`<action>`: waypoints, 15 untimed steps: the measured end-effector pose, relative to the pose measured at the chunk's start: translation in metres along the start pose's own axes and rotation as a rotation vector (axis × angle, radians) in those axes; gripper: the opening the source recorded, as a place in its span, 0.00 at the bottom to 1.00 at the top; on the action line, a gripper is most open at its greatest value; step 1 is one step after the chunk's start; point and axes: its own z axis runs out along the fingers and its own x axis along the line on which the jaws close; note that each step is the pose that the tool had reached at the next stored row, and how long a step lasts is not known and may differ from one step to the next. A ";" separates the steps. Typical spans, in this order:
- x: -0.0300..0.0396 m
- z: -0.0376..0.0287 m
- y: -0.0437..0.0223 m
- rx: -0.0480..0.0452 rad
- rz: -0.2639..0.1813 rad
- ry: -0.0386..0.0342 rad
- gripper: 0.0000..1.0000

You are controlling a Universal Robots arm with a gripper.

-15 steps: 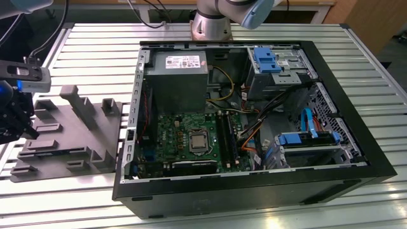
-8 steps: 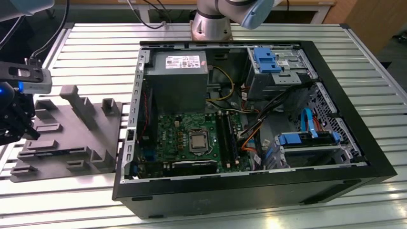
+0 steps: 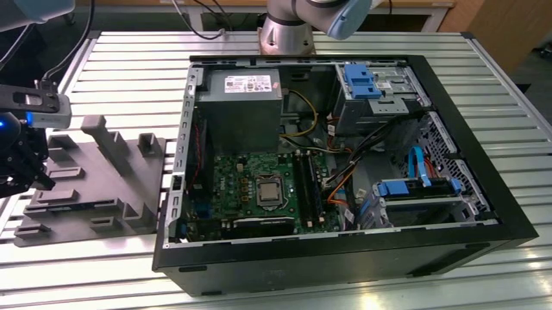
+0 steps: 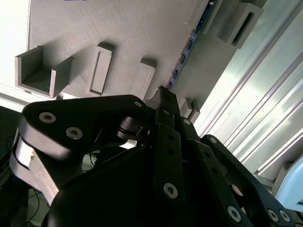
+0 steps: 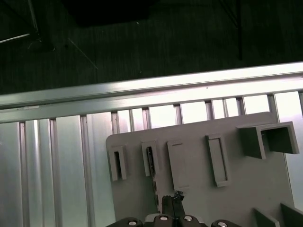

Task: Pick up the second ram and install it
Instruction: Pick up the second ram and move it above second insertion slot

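Where the grey tray's (image 4: 118,28) outer edge carries a row of slotted blocks, the second ram (image 4: 188,47) stands on its thin long edge. In the second wrist view it shows as a narrow dark strip with small blue and black parts along it. In the first wrist view the second ram (image 5: 150,163) sits in one of those slots as a dark sliver that runs on as a thin line toward me. My pincer (image 4: 163,94) has its tip right at the near end of that strip, and the black linkages converge there. It is not pinching the board; whether it sits against it, I cannot tell. In the first wrist view my pincer (image 5: 173,198) pokes in just beside the thin line, over the bare tray (image 5: 236,189).

In the exterior view my pincer (image 3: 22,165) hangs at the exterior view's left, over the side of the tray (image 3: 95,194) farthest from the computer. The tray lies flat on the ribbed metal table (image 3: 129,64), and its raised blocks and upright posts stand up from it. Just beside the tray, on the exterior view's right, the open computer case (image 3: 345,258) lies on its side. Inside it are the green motherboard (image 3: 245,165) with its square silver chip (image 3: 269,190), a grey power supply (image 3: 237,110) and blue drive brackets (image 3: 360,81). Well beyond the case, my arm's base (image 3: 289,29) rises from the table.
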 end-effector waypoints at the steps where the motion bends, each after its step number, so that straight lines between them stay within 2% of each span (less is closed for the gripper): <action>1: 0.0000 0.0003 0.0000 0.0000 0.000 0.0000 0.11; 15: 0.0004 0.0081 -0.0003 0.0000 0.000 0.0000 0.11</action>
